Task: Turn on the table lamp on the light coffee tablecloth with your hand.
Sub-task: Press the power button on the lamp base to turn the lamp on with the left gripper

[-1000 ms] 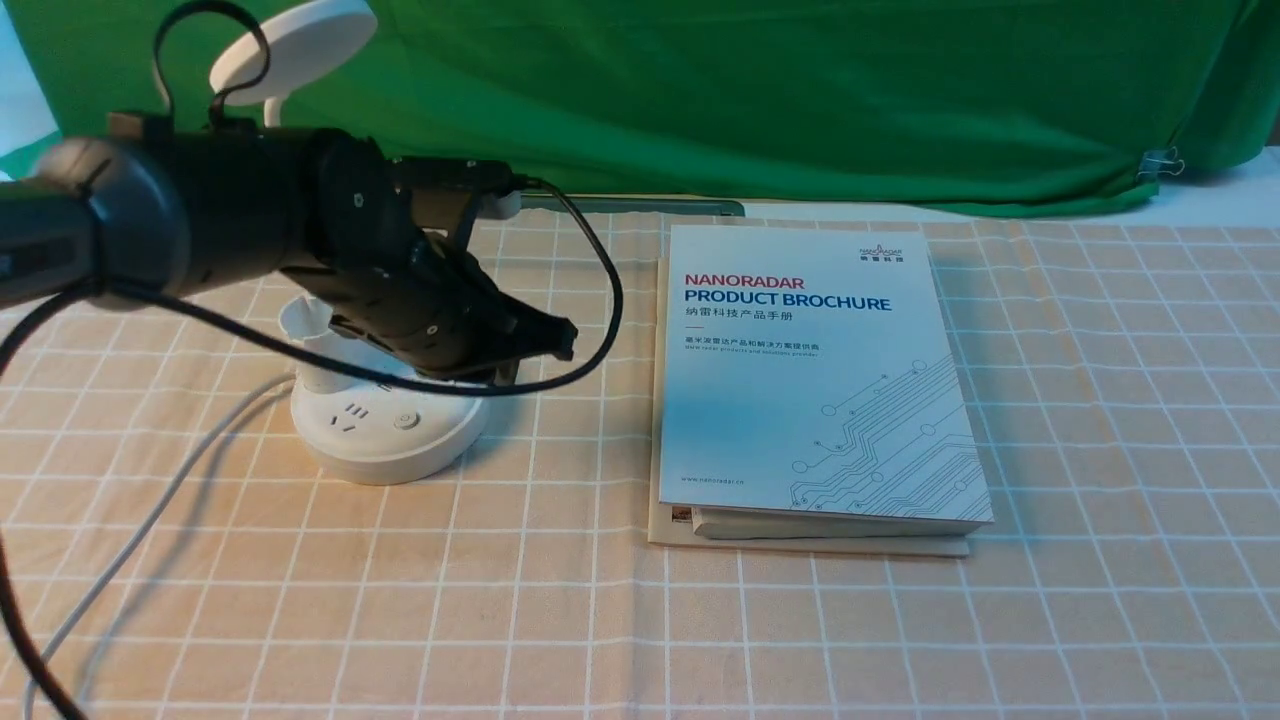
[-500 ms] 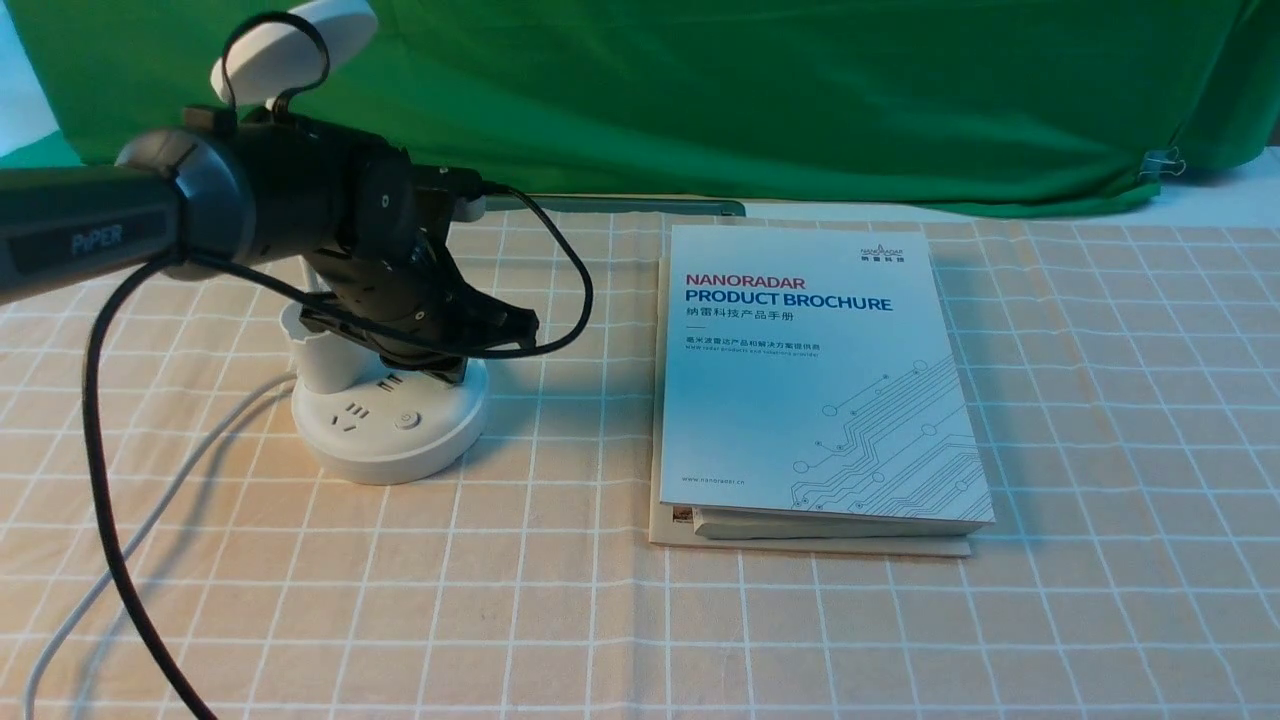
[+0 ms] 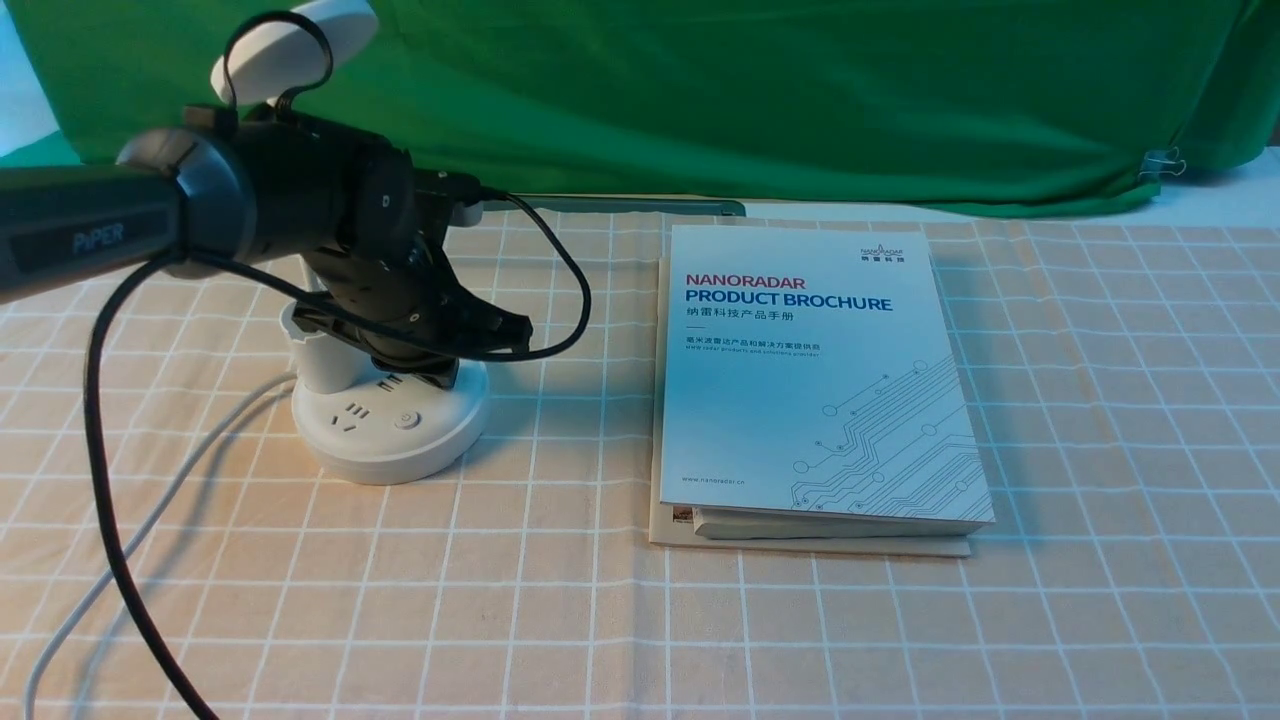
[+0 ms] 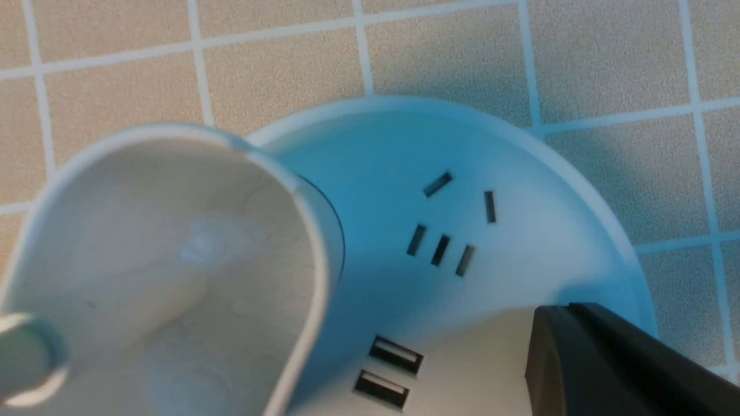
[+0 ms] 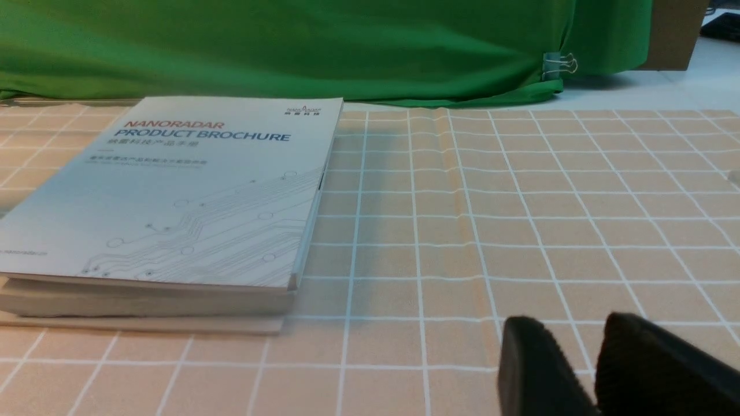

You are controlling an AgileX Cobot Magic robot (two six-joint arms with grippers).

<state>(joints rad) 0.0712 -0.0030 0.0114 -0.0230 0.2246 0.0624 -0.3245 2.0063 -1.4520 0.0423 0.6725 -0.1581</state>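
A white table lamp [image 3: 385, 435] stands on the light coffee tablecloth [image 3: 600, 610] covering the bench, to the left of a "NANORADAR PRODUCT BROCHURE" booklet [image 3: 810, 370] and apart from it. The lamp's round disc head [image 3: 290, 40] rises against the green backdrop [image 3: 750, 90], farther from the camera than the brochure. The lamp's white cord [image 3: 150, 520] trails away from the brochure across the checked cloth.

The robot's left arm, lettered "PiPER", reaches over the lamp's base with its left pincer [image 3: 515, 330] tipped toward the brochure. The pincer sits low above the rear of the base, behind the power button [image 3: 405, 420]. Its fingers appear drawn together into one dark tip and grip nothing. Whether they touch the plastic cannot be told. A black cable [image 3: 100, 450] loops down from the arm on the side away from the brochure.

The left wrist view looks down on the pen cup [image 4: 173, 260], the socket slots [image 4: 442, 231], two USB ports [image 4: 387, 372] and a dark finger [image 4: 613, 364] over the base's rim.

The right pincer [image 5: 572, 323] is low over the cloth on the brochure's [image 5: 173, 196] right. It is part open, with a gap between its fingers, and holds nothing. The brochure lies on top of a thicker stack.
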